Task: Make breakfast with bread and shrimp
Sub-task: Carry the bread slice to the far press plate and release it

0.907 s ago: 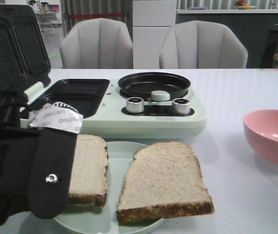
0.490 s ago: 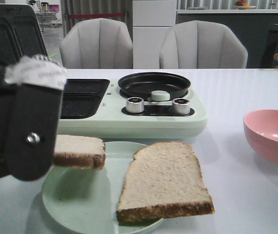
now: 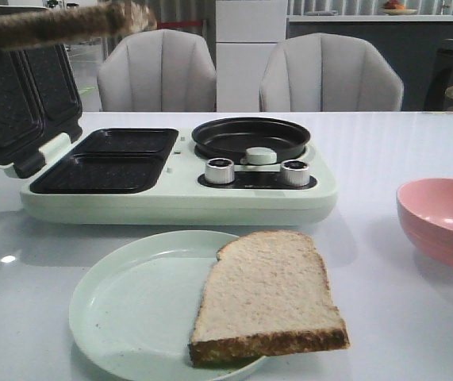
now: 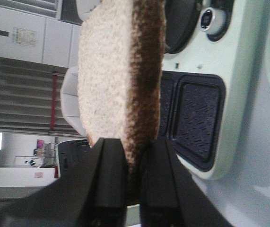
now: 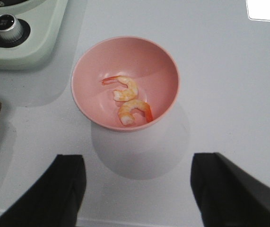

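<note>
My left gripper [image 4: 134, 161] is shut on the crust edge of one bread slice [image 4: 120, 71], held high in the air. In the front view that slice [image 3: 59, 24] shows blurred at the top left, above the open lid [image 3: 20, 87]. The other bread slice [image 3: 266, 298] lies on the pale green plate [image 3: 123, 317], overhanging its right rim. Two curved orange-pink shrimp [image 5: 127, 99] lie in the pink bowl [image 5: 168, 71]. My right gripper [image 5: 137, 189] hangs open above the table just short of that bowl, with nothing between its fingers.
A pale green breakfast maker [image 3: 321, 194] stands behind the plate, with two dark sandwich wells [image 3: 107, 163], a round black pan [image 3: 250, 136] and two silver knobs [image 3: 220, 170]. The pink bowl [image 3: 444, 222] sits at the right edge. Two grey chairs [image 3: 329, 75] stand beyond the table.
The left gripper has lifted one bread slice off the plate and carried it up to the top left. The arm no longer blocks the front view, and the plate's left half is bare.
</note>
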You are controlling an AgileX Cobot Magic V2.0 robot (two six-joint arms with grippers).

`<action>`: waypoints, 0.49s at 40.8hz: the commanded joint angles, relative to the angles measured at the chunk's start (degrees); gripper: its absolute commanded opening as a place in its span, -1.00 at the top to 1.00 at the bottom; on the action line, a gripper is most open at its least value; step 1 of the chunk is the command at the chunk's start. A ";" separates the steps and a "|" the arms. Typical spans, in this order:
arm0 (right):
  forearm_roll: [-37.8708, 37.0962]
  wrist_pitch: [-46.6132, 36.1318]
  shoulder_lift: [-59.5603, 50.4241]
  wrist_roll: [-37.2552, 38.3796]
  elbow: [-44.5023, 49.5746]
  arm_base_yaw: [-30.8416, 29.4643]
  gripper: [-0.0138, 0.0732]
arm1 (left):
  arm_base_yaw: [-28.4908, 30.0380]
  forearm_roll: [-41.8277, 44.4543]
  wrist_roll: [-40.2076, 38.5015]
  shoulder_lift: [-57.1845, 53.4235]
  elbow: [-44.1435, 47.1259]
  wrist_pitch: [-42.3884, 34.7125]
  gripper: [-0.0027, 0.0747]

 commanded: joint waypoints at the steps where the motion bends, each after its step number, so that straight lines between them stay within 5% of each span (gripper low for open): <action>1: 0.27 -4.25 0.17 -0.49 -1.63 -0.38 -0.63 | 3.01 6.13 -0.80 -0.36 -1.40 0.33 0.68; 10: 0.27 -4.25 0.17 -0.49 -1.63 -0.38 -0.63 | 16.03 15.27 -0.94 4.35 -1.40 -13.65 0.68; 20: 0.27 -4.25 0.17 -0.49 -1.63 -0.38 -0.63 | 28.52 16.24 -3.96 16.31 -8.30 -17.03 0.68</action>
